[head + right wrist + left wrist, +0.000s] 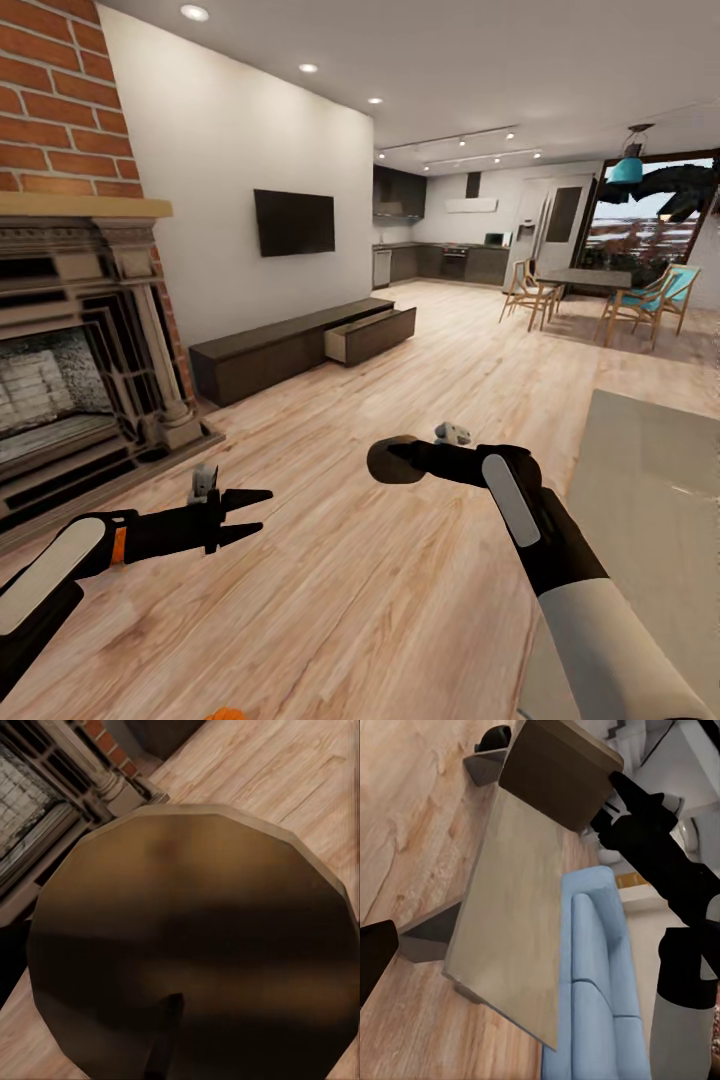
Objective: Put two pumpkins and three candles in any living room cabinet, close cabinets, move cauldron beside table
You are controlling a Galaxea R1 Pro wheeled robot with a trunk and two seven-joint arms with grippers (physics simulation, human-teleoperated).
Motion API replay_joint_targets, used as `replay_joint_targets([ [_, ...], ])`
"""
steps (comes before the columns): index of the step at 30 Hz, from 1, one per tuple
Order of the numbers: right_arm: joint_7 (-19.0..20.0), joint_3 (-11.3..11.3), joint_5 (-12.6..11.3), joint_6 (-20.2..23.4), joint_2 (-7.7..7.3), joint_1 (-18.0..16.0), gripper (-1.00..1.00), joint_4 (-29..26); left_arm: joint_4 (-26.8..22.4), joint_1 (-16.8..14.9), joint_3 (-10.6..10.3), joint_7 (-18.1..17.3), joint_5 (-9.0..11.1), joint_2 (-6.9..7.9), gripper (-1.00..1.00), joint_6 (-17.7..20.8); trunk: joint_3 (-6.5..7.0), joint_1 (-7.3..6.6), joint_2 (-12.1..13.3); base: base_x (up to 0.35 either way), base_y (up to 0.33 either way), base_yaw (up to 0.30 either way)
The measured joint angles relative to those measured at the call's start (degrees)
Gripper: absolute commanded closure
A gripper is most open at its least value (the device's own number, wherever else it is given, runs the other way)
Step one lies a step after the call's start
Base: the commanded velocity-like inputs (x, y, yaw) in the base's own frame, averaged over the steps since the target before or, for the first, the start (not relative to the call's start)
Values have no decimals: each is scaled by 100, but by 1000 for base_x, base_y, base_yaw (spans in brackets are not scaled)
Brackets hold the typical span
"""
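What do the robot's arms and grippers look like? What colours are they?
Both arms are black with pale grey oval panels. The left arm has something orange showing behind it near its wrist, and its gripper has two pointed black fingers. The right gripper is black too, on an arm whose upper part is light grey.

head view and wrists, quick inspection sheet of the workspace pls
surface: wood floor; pale low table
job's things: candle held in right gripper; cabinet along the wall, one drawer open; orange sliver at frame edge, cannot tell what
clutter: nothing seen
grippers: left gripper fingers open, empty; right gripper shut on candle
cables: nothing seen
surroundings: fireplace, wall TV, blue sofa, dining table
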Motion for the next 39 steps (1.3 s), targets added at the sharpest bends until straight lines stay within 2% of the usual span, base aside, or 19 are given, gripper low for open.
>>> replay_joint_targets([
  [6, 6, -3, 22, -6, -1, 0, 100, 11, 0, 0, 4, -1, 5, 1, -100, 0, -42, 0, 0, 183, -138, -136],
  [14, 14, -3, -17, -18, -4, -1, 100, 7, 8, 0, 3, -2, 7, 0, -100, 0, -53, 1, 0, 189, -8, -11],
  [24, 11, -3, -3, -16, 2, -1, 100, 9, 9, 1, 1, -2, 9, 0, -100, 0, -131, 1, 0, 81, -54, 0],
  [39, 15, -3, -1, -26, 3, -1, 100, 17, 17, 0, -4, 0, 10, 0, -100, 0, -151, 1, 0, 206, -43, -84],
])
